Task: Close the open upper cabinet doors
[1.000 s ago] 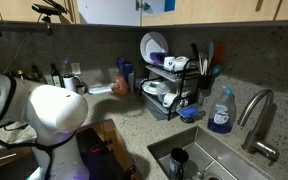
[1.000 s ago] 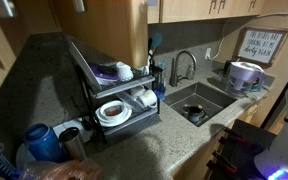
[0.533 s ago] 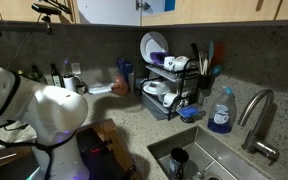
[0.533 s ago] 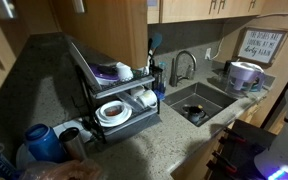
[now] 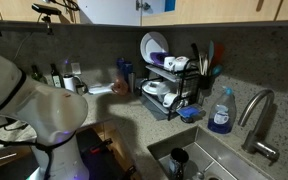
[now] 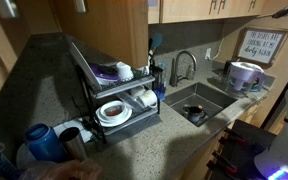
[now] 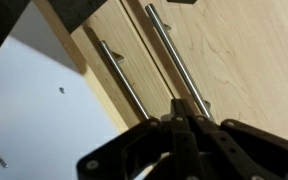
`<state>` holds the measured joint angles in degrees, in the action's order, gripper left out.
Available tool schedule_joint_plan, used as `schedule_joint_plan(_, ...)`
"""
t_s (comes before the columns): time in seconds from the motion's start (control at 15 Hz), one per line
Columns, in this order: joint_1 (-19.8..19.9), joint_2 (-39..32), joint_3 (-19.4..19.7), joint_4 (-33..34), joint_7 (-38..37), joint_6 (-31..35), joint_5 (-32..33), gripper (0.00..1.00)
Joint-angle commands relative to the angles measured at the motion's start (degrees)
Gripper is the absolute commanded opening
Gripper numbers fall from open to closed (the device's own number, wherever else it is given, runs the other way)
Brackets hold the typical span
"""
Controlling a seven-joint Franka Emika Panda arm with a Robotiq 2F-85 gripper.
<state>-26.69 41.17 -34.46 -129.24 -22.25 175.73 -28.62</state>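
I've got the end effector (image 7: 184,118) clenched, right up by the bar handles (image 7: 170,50) on the upper cabinet doors (image 7: 239,60). Dish rack (image 6: 114,95) sits underneath on the countertop (image 6: 149,145).

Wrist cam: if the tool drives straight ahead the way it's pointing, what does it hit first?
Most likely the long bar handle on the upper cabinet door: the shut tool points at the handle's near end. Past that, the door panel itself. Depth is hard to judge in the wrist view.

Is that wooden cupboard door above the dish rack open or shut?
Open. The upper cabinet door stands out from the wall, hanging in front of the dish rack, while the neighbouring doors sit flush.
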Motion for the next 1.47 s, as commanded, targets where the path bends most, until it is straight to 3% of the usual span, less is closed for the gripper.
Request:
schedule_joint_plan(0.0,3.2,-4.2,-1.8,3.2,-0.8,2.1,4.9,0.00)
schedule_joint_plan(0.33,14.3,-3.2,-7.7,4.8,-3.1,3.3,10.9,0.00)
schedule_joint_plan(0.67,20.9,-1.5,-12.0,6.7,-3.4,2.9,12.3,0.00)
schedule_joint_plan(1.4,25.1,5.6,-12.1,5.6,-2.9,0.8,11.9,0.00)
